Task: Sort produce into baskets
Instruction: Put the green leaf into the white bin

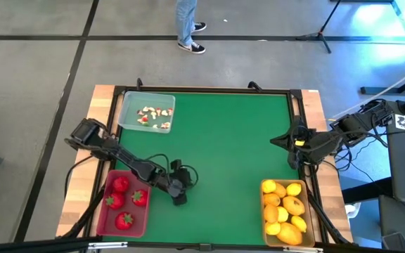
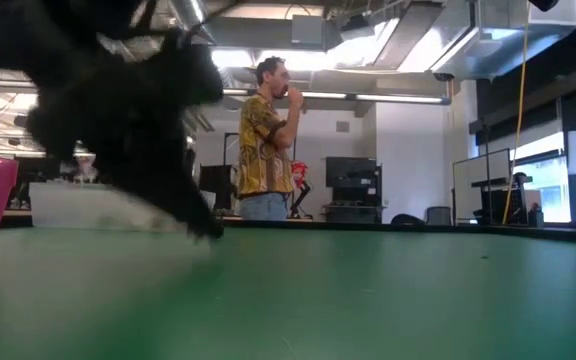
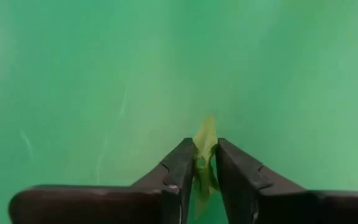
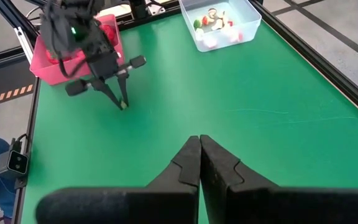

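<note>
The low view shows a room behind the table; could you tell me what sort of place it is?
Probably a robotics lab or workshop: exposed ceiling ducts, computer monitors on benches, and a person standing behind the green table.

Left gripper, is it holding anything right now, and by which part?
Yes. The left gripper pinches a small thin yellow-green leaf-like scrap by its middle, one end poking out beyond the jaws. The right gripper holds nothing.

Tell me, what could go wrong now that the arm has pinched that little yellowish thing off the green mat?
1. The left gripper holds only a thin yellow-green scrap at its very fingertips, so it might slip out on the way to a basket.
2. The pink basket sits right beside that arm; a careless swing could nudge it and its strawberries.
3. The scrap looks unlike the bits in the clear basket, so it may be sorted wrongly.
</note>
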`<state>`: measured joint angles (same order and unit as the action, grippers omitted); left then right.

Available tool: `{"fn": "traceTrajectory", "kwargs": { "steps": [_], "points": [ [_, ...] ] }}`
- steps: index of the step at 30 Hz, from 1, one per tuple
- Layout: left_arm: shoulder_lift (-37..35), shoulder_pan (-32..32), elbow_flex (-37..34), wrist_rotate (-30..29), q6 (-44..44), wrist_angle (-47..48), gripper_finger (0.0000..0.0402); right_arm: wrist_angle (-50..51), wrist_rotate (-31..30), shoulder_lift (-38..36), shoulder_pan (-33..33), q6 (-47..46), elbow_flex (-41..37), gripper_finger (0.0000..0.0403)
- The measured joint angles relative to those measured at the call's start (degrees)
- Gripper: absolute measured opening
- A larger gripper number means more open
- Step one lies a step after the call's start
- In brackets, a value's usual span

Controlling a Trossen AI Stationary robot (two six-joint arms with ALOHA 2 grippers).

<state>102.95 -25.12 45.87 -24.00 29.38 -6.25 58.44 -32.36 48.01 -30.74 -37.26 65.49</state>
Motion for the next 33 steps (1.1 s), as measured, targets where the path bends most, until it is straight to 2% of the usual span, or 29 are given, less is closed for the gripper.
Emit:
{"fn": "traceTrajectory", "kwargs": {
  "steps": [4, 7, 14, 17, 23, 29, 33],
  "points": [
    [-5.6, 0.6, 0.1, -0.8, -2.7, 0.6, 0.0058, 0.1, 0.0, 0.0, 0.0, 0.0, 0.0, 0.0005],
    [-10.6, 1.3, 0.2, -2.2, -5.0, 4.9, 0.0054, 0.1, 0.0, 0.0, 0.0, 0.0, 0.0, 0.0005],
    [-26.0, 4.8, 0.2, -12.8, -8.9, 19.6, 0.0049, 0.2, -0.1, 0.0, 0.0, 0.2, 0.0, 0.0005],
    [-33.3, 7.4, 0.2, -15.4, -10.5, 24.9, 0.0049, 0.4, -0.1, 0.0, 0.0, 0.2, 0.0, 0.0005],
    [-45.0, 15.6, 0.0, -16.4, -12.9, 32.4, 0.0049, 0.6, -1.3, 0.0, 0.0, 1.6, 0.0, 0.0005],
    [-52.6, 26.3, -4.6, -16.3, -13.5, 34.7, 0.0049, 0.6, -1.7, 0.0, 0.0, 1.7, 0.0, 0.0005],
    [-55.6, 34.3, -8.9, -12.6, -14.8, 34.4, 0.0049, 0.6, -1.7, 0.0, 0.0, 1.7, 0.0, 0.0005]
  ]
}}
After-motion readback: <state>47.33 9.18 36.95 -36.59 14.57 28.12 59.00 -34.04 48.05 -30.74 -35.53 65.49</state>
